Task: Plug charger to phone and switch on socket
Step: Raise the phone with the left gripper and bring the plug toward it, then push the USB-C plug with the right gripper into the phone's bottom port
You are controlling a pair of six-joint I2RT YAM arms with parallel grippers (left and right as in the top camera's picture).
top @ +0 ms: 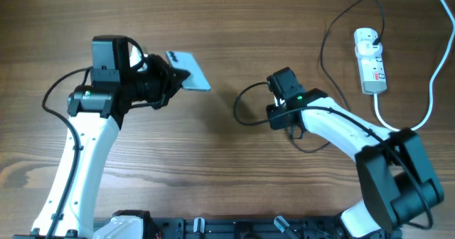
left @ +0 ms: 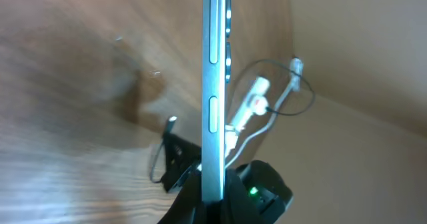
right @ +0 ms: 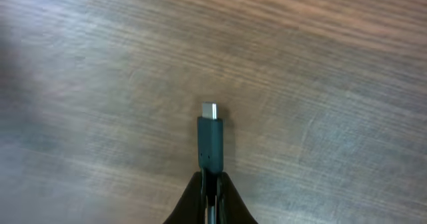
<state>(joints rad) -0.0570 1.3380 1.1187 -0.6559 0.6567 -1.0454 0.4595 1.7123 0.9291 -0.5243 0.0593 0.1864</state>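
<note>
2 pincers clenching: left pincer (top: 169, 80) is gripping the phone (top: 190, 72), which is jutting ahead of it, rigid and probably slick, so edges suit. right pincer (right: 211, 187) is pinching the charger (right: 211, 141) just behind its stiff tip, limp length trailing behind.

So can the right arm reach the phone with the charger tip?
Probably yes. The right tool is shut on the charger tip, the left tool holds the phone, and only a loop of the charger's cable lies between them. The cable looks slack too.
</note>
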